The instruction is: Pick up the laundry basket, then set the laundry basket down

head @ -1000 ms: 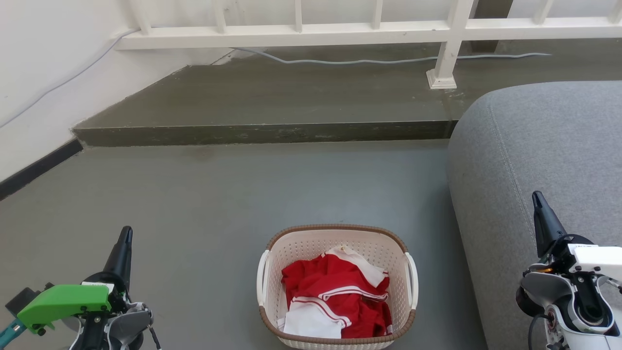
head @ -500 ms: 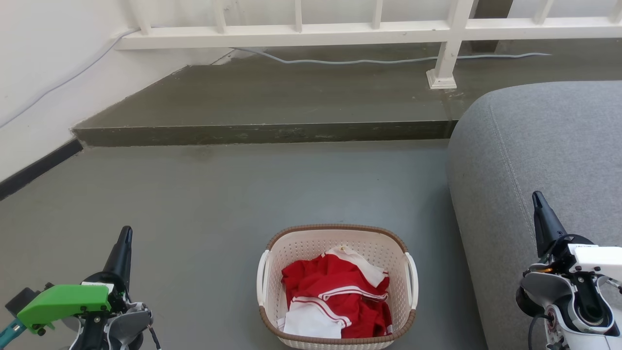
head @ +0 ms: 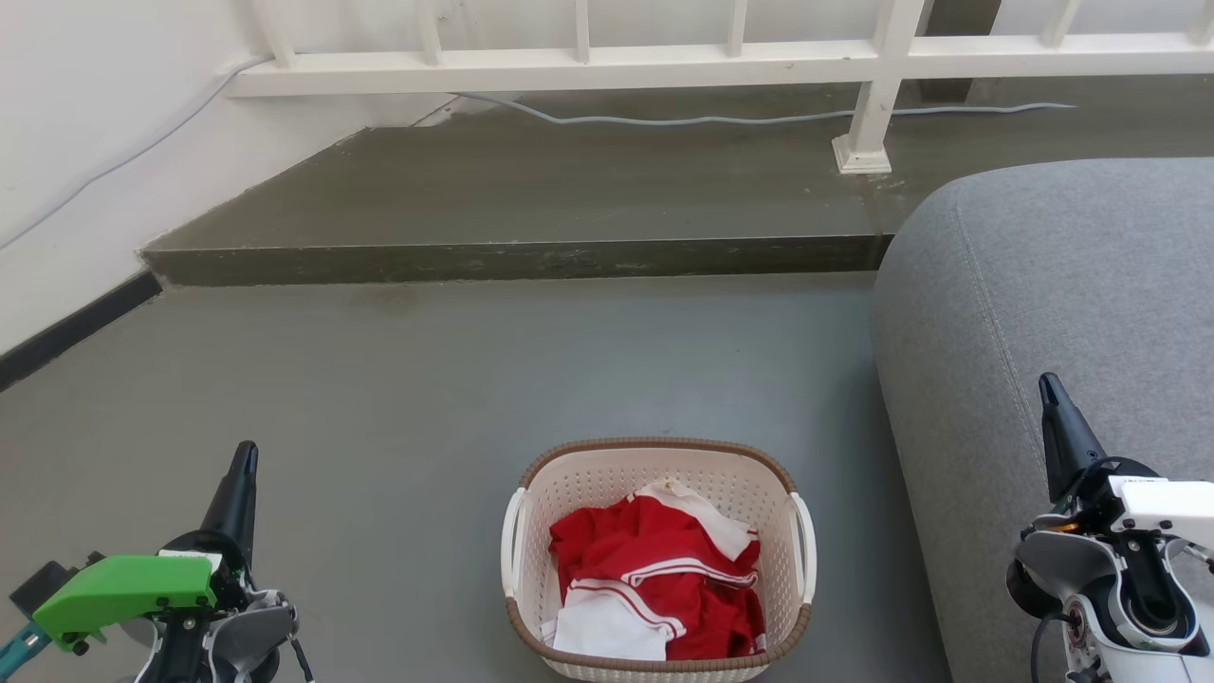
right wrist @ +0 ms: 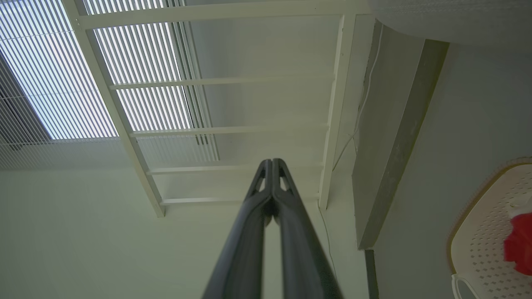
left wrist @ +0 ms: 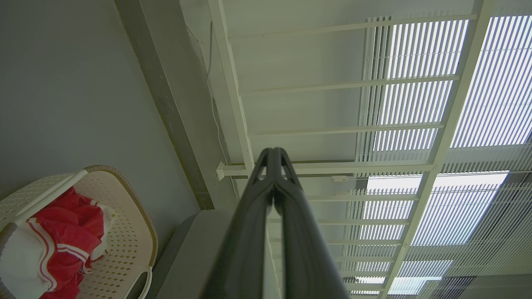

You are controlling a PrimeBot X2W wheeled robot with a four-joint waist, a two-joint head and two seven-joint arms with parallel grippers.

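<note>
The laundry basket (head: 654,457), cream-white and perforated with a brown rim and white side handles, stands on the grey floor at the bottom centre of the head view. Red and white clothes (head: 654,583) lie inside it. My left gripper (head: 244,455) is at the lower left, well apart from the basket, fingers shut with nothing held. My right gripper (head: 1049,389) sits at the lower right in front of the sofa, also shut and empty. In the left wrist view the basket (left wrist: 137,224) is at the lower left beside the touching fingertips (left wrist: 273,154). In the right wrist view the basket (right wrist: 478,232) is at the lower right, fingertips (right wrist: 271,164) closed.
A grey sofa (head: 1062,304) stands close to the basket's right side. A raised concrete step (head: 512,258) runs across the floor beyond the basket, with a white railing (head: 721,59) and a grey cable (head: 664,119) on it. A white wall (head: 85,171) bounds the left.
</note>
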